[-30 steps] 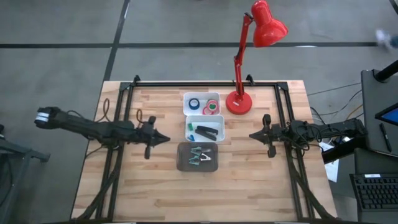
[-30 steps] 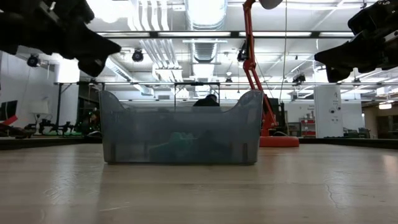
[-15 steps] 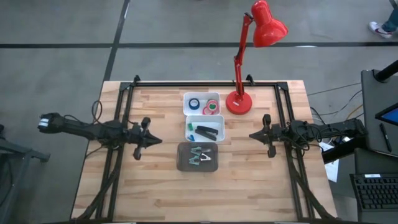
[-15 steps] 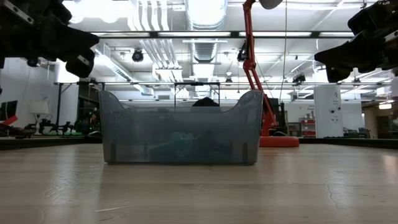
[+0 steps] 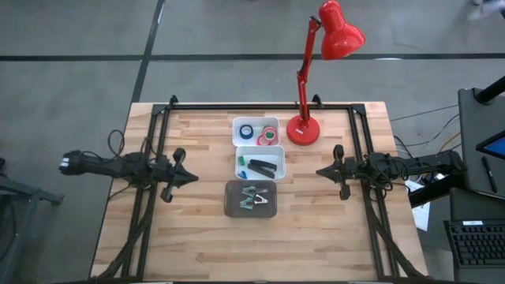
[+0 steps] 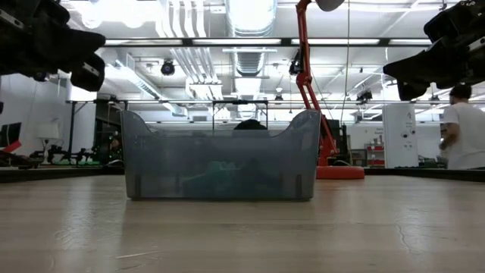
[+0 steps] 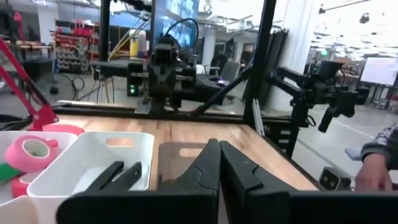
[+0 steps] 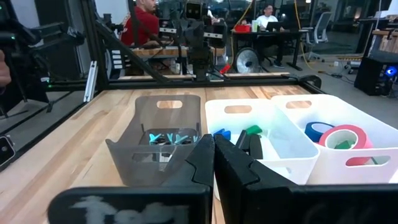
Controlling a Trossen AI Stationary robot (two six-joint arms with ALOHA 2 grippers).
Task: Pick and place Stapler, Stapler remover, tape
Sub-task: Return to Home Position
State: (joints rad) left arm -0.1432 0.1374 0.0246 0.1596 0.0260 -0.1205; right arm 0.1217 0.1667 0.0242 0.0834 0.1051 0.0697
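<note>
The black stapler (image 5: 267, 166) lies in the middle white bin (image 5: 240, 151), beside green and blue items. Blue, red and green tape rolls (image 5: 259, 133) sit in the far white bin (image 5: 235, 122); the right wrist view shows the blue roll (image 8: 320, 132) and a pinkish one (image 8: 344, 137). Teal staple removers (image 5: 252, 199) lie in the grey bin (image 5: 230, 207). My left gripper (image 5: 193, 178) hovers shut, left of the bins. My right gripper (image 5: 318, 171) hovers shut, right of them. Neither touches anything.
A red desk lamp stands with its base (image 5: 303, 130) on the table right of the far bin. Black frame rails run along the table's left, right and far sides. Bare wood lies near the near edge. A person (image 6: 462, 136) stands in the room behind.
My left gripper has drawn back from the bins toward the table's left edge, staying shut and above the table. The right arm has kept still. A person has come into the low view at the right.
</note>
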